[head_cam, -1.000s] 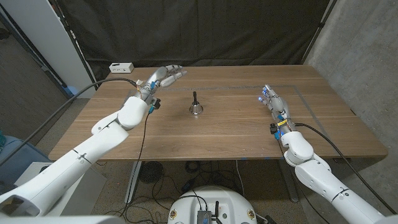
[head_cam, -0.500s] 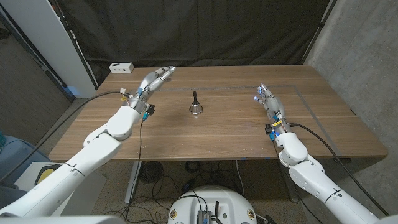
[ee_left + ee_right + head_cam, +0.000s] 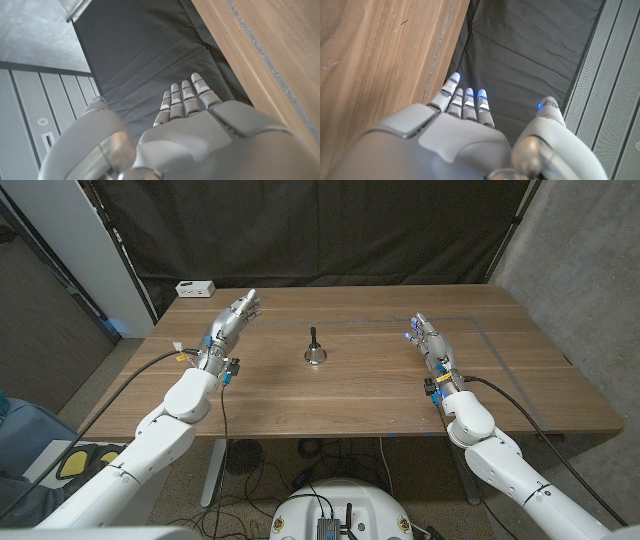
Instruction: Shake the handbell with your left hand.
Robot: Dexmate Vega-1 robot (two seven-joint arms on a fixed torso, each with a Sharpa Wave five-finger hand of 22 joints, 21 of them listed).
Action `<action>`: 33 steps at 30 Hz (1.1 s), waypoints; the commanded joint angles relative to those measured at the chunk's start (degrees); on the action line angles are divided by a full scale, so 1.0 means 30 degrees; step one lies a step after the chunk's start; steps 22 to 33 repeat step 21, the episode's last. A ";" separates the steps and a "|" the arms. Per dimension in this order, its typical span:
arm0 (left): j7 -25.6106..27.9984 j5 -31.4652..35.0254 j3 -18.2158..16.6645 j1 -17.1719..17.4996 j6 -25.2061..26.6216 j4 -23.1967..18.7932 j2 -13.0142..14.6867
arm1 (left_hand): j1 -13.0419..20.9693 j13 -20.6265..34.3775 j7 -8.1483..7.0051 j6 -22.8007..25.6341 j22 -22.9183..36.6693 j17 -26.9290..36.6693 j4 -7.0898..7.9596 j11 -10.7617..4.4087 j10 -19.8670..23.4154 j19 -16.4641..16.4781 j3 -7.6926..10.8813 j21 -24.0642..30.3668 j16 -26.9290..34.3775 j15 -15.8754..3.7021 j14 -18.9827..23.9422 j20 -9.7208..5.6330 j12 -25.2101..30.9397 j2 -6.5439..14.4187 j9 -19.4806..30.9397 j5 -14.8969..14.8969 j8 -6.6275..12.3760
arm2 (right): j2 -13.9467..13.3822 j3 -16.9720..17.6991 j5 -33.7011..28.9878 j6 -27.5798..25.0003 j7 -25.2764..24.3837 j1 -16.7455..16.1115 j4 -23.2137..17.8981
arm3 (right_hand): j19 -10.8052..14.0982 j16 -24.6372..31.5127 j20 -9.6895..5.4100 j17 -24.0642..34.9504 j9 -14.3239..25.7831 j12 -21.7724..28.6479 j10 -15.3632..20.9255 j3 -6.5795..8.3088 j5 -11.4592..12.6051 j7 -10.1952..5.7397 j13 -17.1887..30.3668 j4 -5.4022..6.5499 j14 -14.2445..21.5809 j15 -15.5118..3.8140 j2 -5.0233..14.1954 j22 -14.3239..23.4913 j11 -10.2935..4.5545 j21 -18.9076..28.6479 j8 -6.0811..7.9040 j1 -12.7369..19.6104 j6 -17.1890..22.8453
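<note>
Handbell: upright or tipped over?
Upright: the handbell stands on its mouth on the table, handle pointing up, apart from both hands.

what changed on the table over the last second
The left hand drew back from the handbell, moving toward the robot's left and a little nearer the robot; it holds nothing, fingers straight. The right hand shifted slightly toward the table's middle, also holding nothing. The handbell stayed upright in the same spot, untouched, and the white box at the far left corner did not move.

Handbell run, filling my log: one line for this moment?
handbell: upright, mid-table, untouched | left hand: open, apart from bell | right hand: open, idle
</note>
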 commanded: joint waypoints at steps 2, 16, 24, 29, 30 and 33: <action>-0.3297 -0.3790 0.0127 -0.0428 -0.0569 0.2395 -0.0373 | -0.0291 -0.0221 0.0209 -0.0382 -0.0018 0.0043 0.0048 -0.0062 -0.0625 -0.0698 -0.0240 -0.0373 -0.0102 0.0045 -0.0695 -0.0039 -0.0094 -0.0093 -0.0014 0.0152 -0.0019 | -0.0272 -0.0298 -0.0042 -0.0655 0.0454 0.0445 0.0044 | -0.0752 -0.0212 -0.0188 0.0057 0.0030 -0.0269 -0.1031 -0.0508 0.0166 -0.0176 -0.0029 0.0239 -0.0750 -0.0168 -0.0330 0.0059 -0.0267 -0.0096 0.0010 -0.0910 -0.0395; -0.3504 -0.4086 0.0773 -0.0978 -0.0589 0.3197 -0.0673 | -0.0425 -0.0387 0.0117 -0.0316 -0.0016 0.0037 0.0069 -0.0109 -0.0762 -0.0909 -0.0322 -0.0497 -0.0004 0.0005 -0.0823 -0.0049 0.0003 -0.0097 -0.0020 0.0180 0.0080 | 0.0207 -0.0573 0.0646 -0.0510 0.0609 0.0441 0.0883 | -0.0627 -0.0078 -0.0128 -0.0020 0.0034 -0.0108 -0.0905 -0.0452 0.0249 0.0217 -0.0039 0.0172 -0.0553 0.0009 -0.0235 0.0051 -0.0108 0.0053 0.0121 -0.0830 -0.0329; -0.3630 -0.4300 0.0807 -0.1049 -0.0621 0.3453 -0.0674 | -0.0446 -0.0458 0.0121 -0.0189 -0.0014 0.0032 0.0064 -0.0128 -0.0679 -0.0915 -0.0332 -0.0512 0.0066 -0.0010 -0.0744 -0.0002 0.0085 -0.0069 -0.0021 0.0191 0.0146 | 0.0318 -0.0676 0.0528 -0.0723 0.0249 0.0389 0.0788 | -0.0582 -0.0061 -0.0090 -0.0050 0.0035 -0.0049 -0.0800 -0.0379 0.0271 0.0206 -0.0038 0.0125 -0.0519 0.0018 -0.0136 0.0048 -0.0092 0.0084 0.0165 -0.0721 -0.0245; -0.3630 -0.4300 0.0807 -0.1049 -0.0621 0.3453 -0.0674 | -0.0446 -0.0458 0.0121 -0.0189 -0.0014 0.0032 0.0064 -0.0128 -0.0679 -0.0915 -0.0332 -0.0512 0.0066 -0.0010 -0.0744 -0.0002 0.0085 -0.0069 -0.0021 0.0191 0.0146 | 0.0318 -0.0676 0.0528 -0.0723 0.0249 0.0389 0.0788 | -0.0582 -0.0061 -0.0090 -0.0050 0.0035 -0.0049 -0.0800 -0.0379 0.0271 0.0206 -0.0038 0.0125 -0.0519 0.0018 -0.0136 0.0048 -0.0092 0.0084 0.0165 -0.0721 -0.0245; -0.3630 -0.4300 0.0807 -0.1049 -0.0621 0.3453 -0.0674 | -0.0446 -0.0458 0.0121 -0.0189 -0.0014 0.0032 0.0064 -0.0128 -0.0679 -0.0915 -0.0332 -0.0512 0.0066 -0.0010 -0.0744 -0.0002 0.0085 -0.0069 -0.0021 0.0191 0.0146 | 0.0318 -0.0676 0.0528 -0.0723 0.0249 0.0389 0.0788 | -0.0582 -0.0061 -0.0090 -0.0050 0.0035 -0.0049 -0.0800 -0.0379 0.0271 0.0206 -0.0038 0.0125 -0.0519 0.0018 -0.0136 0.0048 -0.0092 0.0084 0.0165 -0.0721 -0.0245; -0.3630 -0.4300 0.0807 -0.1049 -0.0621 0.3453 -0.0674 | -0.0446 -0.0458 0.0121 -0.0189 -0.0014 0.0032 0.0064 -0.0128 -0.0679 -0.0915 -0.0332 -0.0512 0.0066 -0.0010 -0.0744 -0.0002 0.0085 -0.0069 -0.0021 0.0191 0.0146 | 0.0318 -0.0676 0.0528 -0.0723 0.0249 0.0389 0.0788 | -0.0582 -0.0061 -0.0090 -0.0050 0.0035 -0.0049 -0.0800 -0.0379 0.0271 0.0206 -0.0038 0.0125 -0.0519 0.0018 -0.0136 0.0048 -0.0092 0.0084 0.0165 -0.0721 -0.0245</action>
